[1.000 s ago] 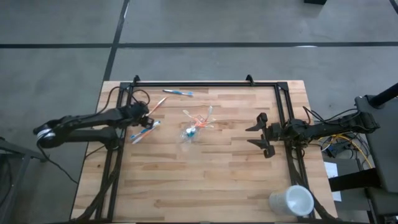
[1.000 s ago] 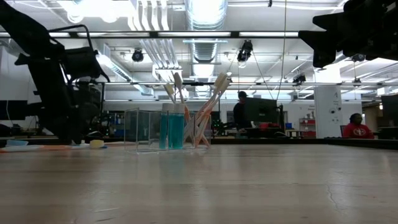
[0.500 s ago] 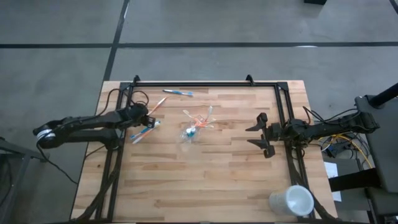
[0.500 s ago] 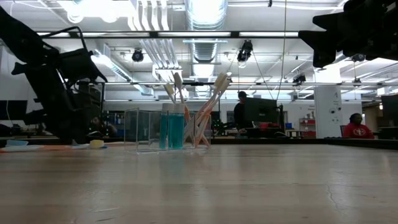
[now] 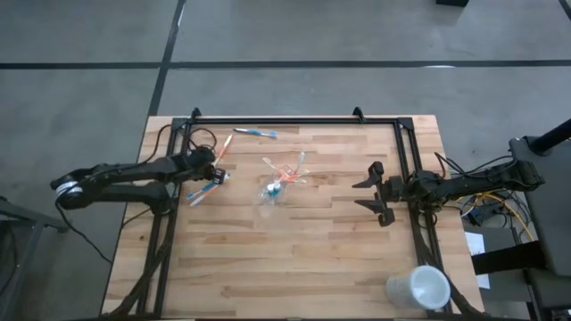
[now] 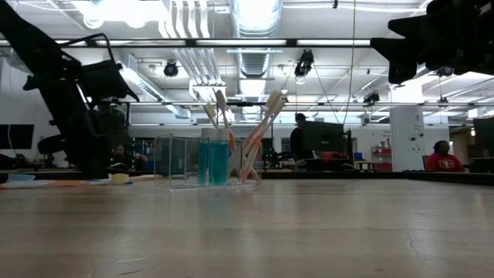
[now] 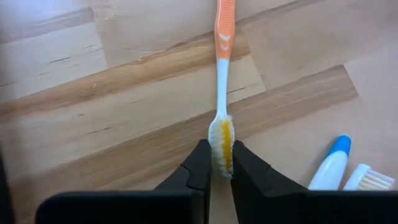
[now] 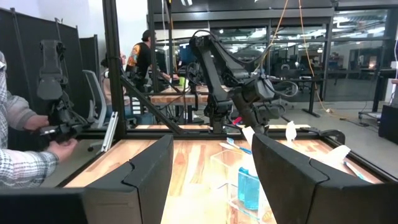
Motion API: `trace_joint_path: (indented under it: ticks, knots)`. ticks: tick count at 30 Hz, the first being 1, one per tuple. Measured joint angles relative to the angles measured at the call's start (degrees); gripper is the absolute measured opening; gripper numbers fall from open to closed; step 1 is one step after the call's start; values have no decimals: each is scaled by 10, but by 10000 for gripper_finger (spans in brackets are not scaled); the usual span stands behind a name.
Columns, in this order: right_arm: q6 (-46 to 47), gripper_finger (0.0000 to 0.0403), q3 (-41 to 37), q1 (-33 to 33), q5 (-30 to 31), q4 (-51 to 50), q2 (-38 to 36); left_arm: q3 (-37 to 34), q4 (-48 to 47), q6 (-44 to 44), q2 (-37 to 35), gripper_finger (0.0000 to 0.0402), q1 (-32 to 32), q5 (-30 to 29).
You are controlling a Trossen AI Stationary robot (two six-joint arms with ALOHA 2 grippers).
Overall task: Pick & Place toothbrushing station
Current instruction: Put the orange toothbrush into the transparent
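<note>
The left tool [image 7: 221, 163] sits low over the left part of the wooden desk [image 5: 294, 250], its two dark fingers [image 7: 198, 165] clenched on the bristle head of an orange-and-white toothbrush [image 7: 222, 74]; the brush lies flat on the wood, its orange handle pointing away from the wrist; just beside the tool lie a blue-capped white item [image 7: 331, 163] and the white bristles of another brush [image 7: 372, 179]. From above, the left tool [image 5: 214, 166] is at the near end of that orange toothbrush [image 5: 220, 152], with a blue-and-white toothbrush [image 5: 207, 188] lying on the desk just next to it; another blue-handled toothbrush [image 5: 254, 133] lies apart near the far edge. The small clear cup [image 5: 272, 190] stands near the middle of the desk, holding two blue tubes [image 6: 212, 161] and several toothbrushes [image 6: 262, 131] that lean outward above its rim. The right tool [image 5: 375, 192] hovers above the right part of the desk, well apart from the cup, its fingers [image 8: 143, 180] spread wide and holding nothing. A larger white cup [image 5: 417, 288] stands at the near right corner; a person's hand and checked sleeve [image 8: 25, 146] show beyond the desk in the right wrist view.
</note>
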Motion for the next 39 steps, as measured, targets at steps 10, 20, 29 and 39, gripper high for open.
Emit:
trace_joint_path:
  ticks: [10,20,29,39]
  knots:
    - [0,215,0,0,0,0,0,183,-217,25,2,38,-1,8]
    - [1,215,0,0,0,0,0,470,-481,104,55,36,0,20]
    - [1,215,0,0,0,0,0,738,-703,236,230,32,0,63]
    - [0,215,0,0,0,0,0,898,-714,357,343,20,-2,73]
